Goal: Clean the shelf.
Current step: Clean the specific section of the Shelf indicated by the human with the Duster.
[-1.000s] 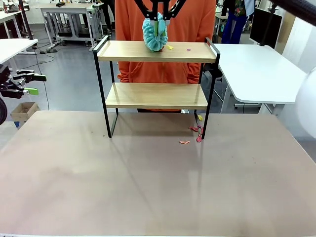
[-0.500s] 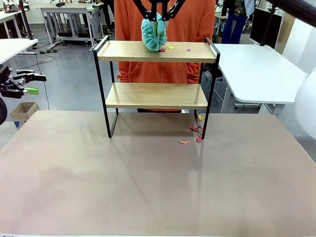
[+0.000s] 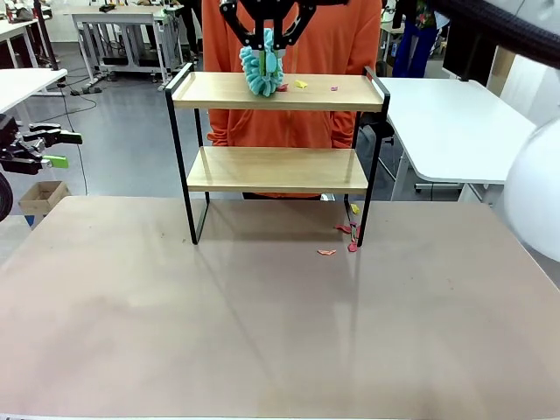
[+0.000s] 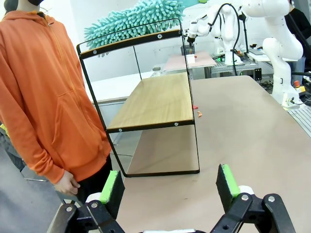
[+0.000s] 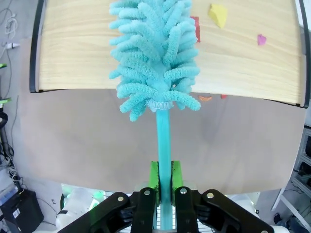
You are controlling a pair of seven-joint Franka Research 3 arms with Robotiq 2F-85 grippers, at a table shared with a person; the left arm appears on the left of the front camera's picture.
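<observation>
Right gripper (image 5: 164, 177), clamped on teal duster (image 5: 155, 58) with its head on the top board of the shelf (image 3: 219, 90) at the table's far side, should sweep flat toward the paper scraps (image 5: 218, 13) to push them off; left gripper (image 4: 169, 183) idle, jaws apart.

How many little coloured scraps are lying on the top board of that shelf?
3: red scrap against the duster, yellow scrap next, pink scrap farthest along; the duster may hide more.
</observation>
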